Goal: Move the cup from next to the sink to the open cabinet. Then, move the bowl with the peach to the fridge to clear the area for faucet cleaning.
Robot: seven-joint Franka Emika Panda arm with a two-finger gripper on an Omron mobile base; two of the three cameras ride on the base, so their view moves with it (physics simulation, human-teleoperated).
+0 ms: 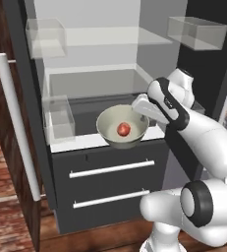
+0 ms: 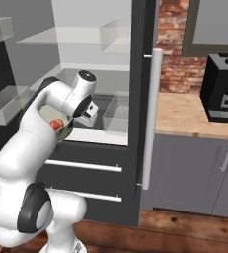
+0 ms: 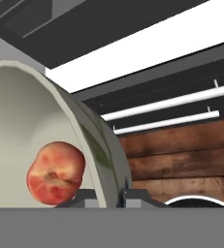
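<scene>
The tall open fridge [image 1: 105,74], with pale translucent shelves and clear door bins above two dark grey drawers with silver bar handles, takes up the middle of the left base view and the left half of the right base view. At the centre of the left base view the wide, shallow, pale grey-white bowl [image 1: 108,133] is held in the air in front of the white ledge above the drawers, and the small round red-orange peach [image 1: 124,129] lies in its middle. The white arm's two-finger gripper [image 1: 143,116] reaches in from the right and is pinched tight on the bowl's right rim; in the hand view the dark fingertips [image 3: 133,197] stand on either side of the bowl's wall at the lower centre, with the peach [image 3: 55,173] inside at lower left. A long white bar handle [image 1: 17,125] runs down the open fridge door at the left of the left base view. In the right base view a pale wood-grain counter [image 2: 184,116] over grey cabinet doors fills the right side, with a black appliance [image 2: 224,89] on it at the upper right before a red brick wall [image 2: 172,44]. Brown wooden floorboards [image 2: 184,227] cross the bottom.
</scene>
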